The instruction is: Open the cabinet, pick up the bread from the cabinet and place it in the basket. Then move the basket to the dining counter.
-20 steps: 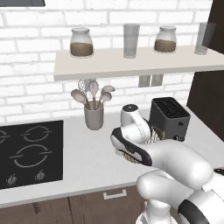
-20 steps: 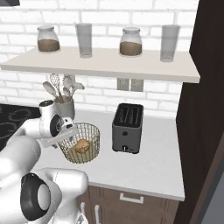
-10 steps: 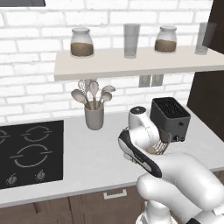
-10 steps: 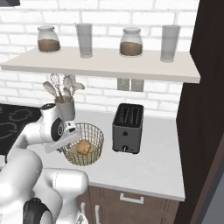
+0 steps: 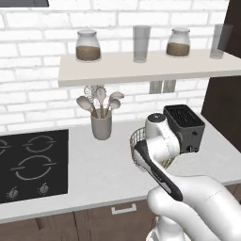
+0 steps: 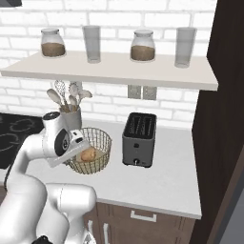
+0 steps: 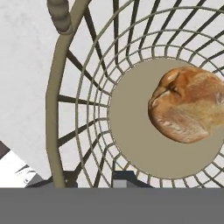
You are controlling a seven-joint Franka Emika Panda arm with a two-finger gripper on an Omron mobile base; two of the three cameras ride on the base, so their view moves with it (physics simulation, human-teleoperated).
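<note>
**Bread is in, now the basket has to travel**

I see the bread (image 7: 186,111) lying on the pale flat bottom of the basket (image 6: 102,143). The basket sits on the light counter (image 6: 157,183), just left of the toaster (image 6: 139,139) and near the cup of spoons (image 5: 101,124).

My gripper (image 7: 87,183) is down at the basket's near rim. One dark finger tip pokes up inside the wires and the other seems to be outside them. The jaws look narrow, as if pinching the rim, but I cannot tell for sure that they hold it.

What could go wrong? I think the thin rim could slip out if the pinch is weak. Held by one edge, the basket could tip, and the round bread could roll out. A swing to the right could bump the toaster.

The basket is thin tan wire, bowl shaped, full of holes. The bread is golden brown, bumpy and round. The toaster is dark, boxy and smooth.
</note>
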